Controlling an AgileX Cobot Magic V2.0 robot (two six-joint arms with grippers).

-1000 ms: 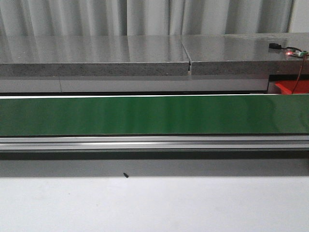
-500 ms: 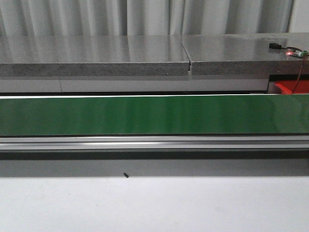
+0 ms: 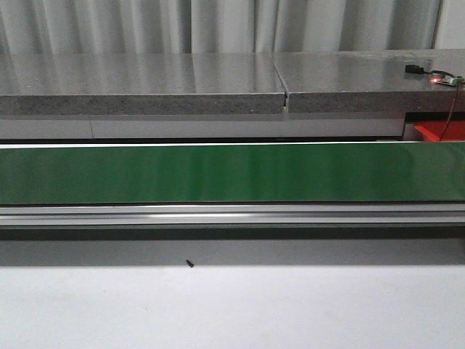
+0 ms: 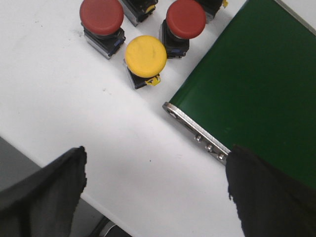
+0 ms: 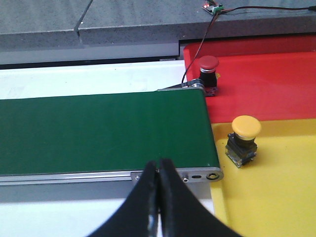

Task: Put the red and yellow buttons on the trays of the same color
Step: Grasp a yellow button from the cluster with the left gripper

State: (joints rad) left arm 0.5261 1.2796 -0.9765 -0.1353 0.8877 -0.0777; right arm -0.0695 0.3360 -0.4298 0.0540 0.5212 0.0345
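White tabletop [image 4: 74,98], carrying a green conveyor belt [image 3: 218,173] on an aluminium frame, one belt end beside a cluster of push buttons: one yellow button [image 4: 144,57], two red buttons [image 4: 101,15] [image 4: 185,18], all upright on the white surface. At the other belt end, a red tray [image 5: 266,89] and a yellow tray [image 5: 276,197], side by side. Small dark speck [image 3: 189,264] near the frame.

My left gripper [image 4: 155,190] hung with its fingers spread wide and empty; my right gripper [image 5: 159,185] had its fingertips pressed together.
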